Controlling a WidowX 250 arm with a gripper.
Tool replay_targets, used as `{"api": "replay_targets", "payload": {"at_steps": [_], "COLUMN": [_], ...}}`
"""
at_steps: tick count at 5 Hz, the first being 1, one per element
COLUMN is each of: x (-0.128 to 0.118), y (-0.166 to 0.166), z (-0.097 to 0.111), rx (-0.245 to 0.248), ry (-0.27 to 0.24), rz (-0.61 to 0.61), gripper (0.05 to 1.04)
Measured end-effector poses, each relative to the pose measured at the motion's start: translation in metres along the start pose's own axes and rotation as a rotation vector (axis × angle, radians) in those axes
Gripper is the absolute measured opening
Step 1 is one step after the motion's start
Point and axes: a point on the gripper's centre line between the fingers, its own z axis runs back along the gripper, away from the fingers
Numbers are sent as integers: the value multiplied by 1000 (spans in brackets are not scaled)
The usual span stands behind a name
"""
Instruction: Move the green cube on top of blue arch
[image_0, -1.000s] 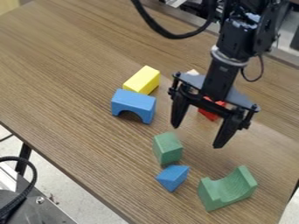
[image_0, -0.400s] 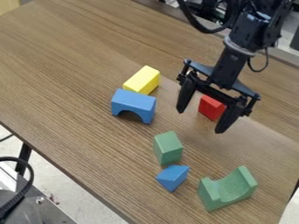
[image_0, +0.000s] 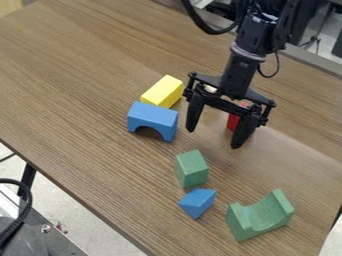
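Tool (image_0: 215, 139): fingers apart, nothing between. Green block (image_0: 192, 169): on bench (image_0: 87, 120), below tool. Blue arch (image_0: 153, 121): beside tool, image-left, top bare. Outstanding: grasping, lifting, placing.

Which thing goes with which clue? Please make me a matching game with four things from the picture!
Things
1. green cube
2. blue arch
3. robot's hand
4. curved green block

Clues
A. right beside the yellow block
B. nearest the picture's bottom edge
C. open, above the table
D. between the blue arch and the blue wedge

Right pairs: 1-D, 2-A, 3-C, 4-B
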Motion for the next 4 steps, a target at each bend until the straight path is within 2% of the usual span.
{"api": "replay_targets", "payload": {"at_steps": [2,3,4], "x": [0,0,-7], "y": [5,6,7], "z": [-13,-12,-15], "rx": [-33,-34,-58], "ry": [10,14,73], "rz": [20,26,180], "gripper": [1000,1000,1000]}}
